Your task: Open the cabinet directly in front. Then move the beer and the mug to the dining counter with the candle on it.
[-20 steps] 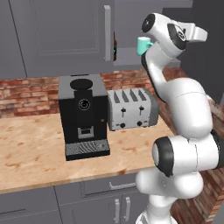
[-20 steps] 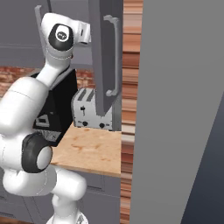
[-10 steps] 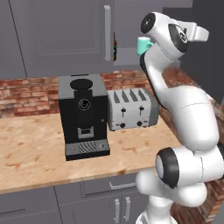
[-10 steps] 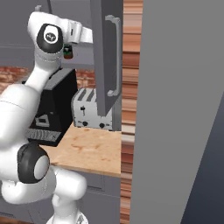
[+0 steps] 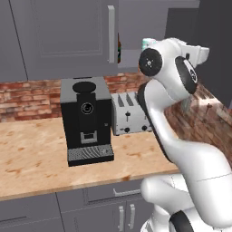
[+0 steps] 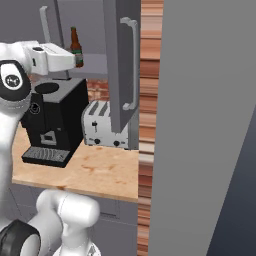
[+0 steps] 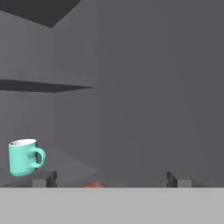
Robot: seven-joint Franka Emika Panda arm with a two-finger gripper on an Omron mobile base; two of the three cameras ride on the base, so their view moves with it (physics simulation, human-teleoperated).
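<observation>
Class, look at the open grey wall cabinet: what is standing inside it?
Inside the cabinet, the beer and the mug stand on its shelf. The robot's arm covers part of the interior.

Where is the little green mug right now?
The mug stands on the shelf inside the open cabinet, at the lower left of the hand view, just above the gripper's left fingertip.

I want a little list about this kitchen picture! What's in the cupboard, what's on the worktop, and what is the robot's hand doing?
cupboard: large grey wall cabinet, door swung open
inside cupboard: small mint-green mug and dark brown beer bottle, both standing upright on the grey shelf
worktop: black coffee machine with silver toaster beside it, on the wood counter
hand: hand open, holding nothing, pointing into the cupboard
mug versus hand: mug sits to the left in the hand view, not between the fingertips
</observation>
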